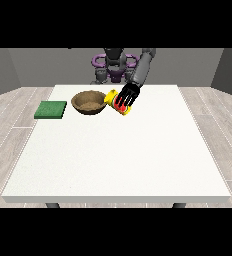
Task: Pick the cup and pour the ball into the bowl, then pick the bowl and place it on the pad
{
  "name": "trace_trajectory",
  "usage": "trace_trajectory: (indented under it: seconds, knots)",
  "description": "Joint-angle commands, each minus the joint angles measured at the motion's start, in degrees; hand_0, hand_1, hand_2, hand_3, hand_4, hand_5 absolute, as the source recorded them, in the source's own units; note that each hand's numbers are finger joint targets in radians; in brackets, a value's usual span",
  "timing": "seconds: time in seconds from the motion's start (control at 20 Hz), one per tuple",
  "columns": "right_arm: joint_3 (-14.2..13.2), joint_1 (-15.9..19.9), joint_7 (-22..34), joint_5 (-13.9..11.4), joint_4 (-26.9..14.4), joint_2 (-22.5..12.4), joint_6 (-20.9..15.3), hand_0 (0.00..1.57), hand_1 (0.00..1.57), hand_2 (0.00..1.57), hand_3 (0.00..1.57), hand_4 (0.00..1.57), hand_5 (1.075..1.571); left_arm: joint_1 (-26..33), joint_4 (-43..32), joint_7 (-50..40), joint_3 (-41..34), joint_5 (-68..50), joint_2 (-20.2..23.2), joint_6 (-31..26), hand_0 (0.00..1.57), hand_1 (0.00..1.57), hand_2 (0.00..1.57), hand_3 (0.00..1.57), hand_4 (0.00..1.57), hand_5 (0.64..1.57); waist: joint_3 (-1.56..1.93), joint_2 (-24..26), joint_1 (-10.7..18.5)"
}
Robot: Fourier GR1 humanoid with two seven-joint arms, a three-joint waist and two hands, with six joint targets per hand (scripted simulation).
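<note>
Table [118,160]: nearest to us we see its broad white top, its front half bare, with grey legs showing under the front edge.
Cup [119,103]: we see a yellow cup with a red patch on its body, tipped well over on its side, its mouth end towards the bowl and just at the bowl's rim. It sits at the far middle of the table.
Hand at the view's right [128,95]: we see black fingers curled round the cup from above, holding it; the grey arm runs up and back to the robot.
Bowl [90,102]: we see a brown, round, shallow bowl standing upright on the table, just beside the cup on the view's left.
Ball: we cannot tell where it is; nothing in the bowl or cup reads plainly as a ball.
Pad [51,109]: we see a flat green square lying at the table's left edge, near the bowl but apart from it.
Other hand: we do not see it.
In the way: we see the fingers hiding much of the cup's body.
</note>
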State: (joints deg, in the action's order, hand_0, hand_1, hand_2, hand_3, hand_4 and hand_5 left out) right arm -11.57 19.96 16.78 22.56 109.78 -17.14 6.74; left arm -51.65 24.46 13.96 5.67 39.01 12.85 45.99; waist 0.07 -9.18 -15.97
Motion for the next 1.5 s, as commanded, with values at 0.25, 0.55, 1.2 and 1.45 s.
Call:
trace_trajectory:
  seconds: [0.25, 0.55, 1.2, 1.45]
  knots:
    - [2.76, -1.84, -2.86, -2.54, -5.59, 2.36, 1.09, 0.0, 0.0, 0.0, 0.0, 0.37, 1.565, -7.0, -11.33, -19.48, 14.86, 22.9, -2.04, 3.43, 1.36, 1.36, 1.52, 1.57, 0.89, 1.524, 0.12, 5.85, -0.02]
    - [2.81, -1.97, -2.24, -3.75, -10.26, 2.98, -0.04, 0.0, 0.0, 0.0, 0.0, 0.38, 1.565, -8.24, -17.33, -29.96, 27.78, 38.23, -8.45, -0.33, 1.45, 1.45, 1.57, 1.57, 0.94, 1.49, 0.12, 10.08, 3.07]
    - [-1.69, -5.85, -4.6, -2.27, -17.34, 0.19, 3.82, 0.0, 0.0, 0.0, 0.0, 0.38, 1.565, -6.28, -8.03, -38.28, 37.79, 49.98, -12.82, -18.2, 1.5, 1.5, 1.57, 1.57, 1.06, 1.506, -0.05, 16.29, 6.73]
    - [-1.15, -7.79, -6.88, -4.38, -15.06, 1.3, 2.29, 0.0, 0.0, 0.0, 0.0, 0.38, 1.566, -4.65, -3.65, -29.98, 20.85, 31.36, -8.08, -6.96, 0.94, 0.94, 1.37, 1.3, 1.09, 1.448, -0.22, 13.6, 9.18]
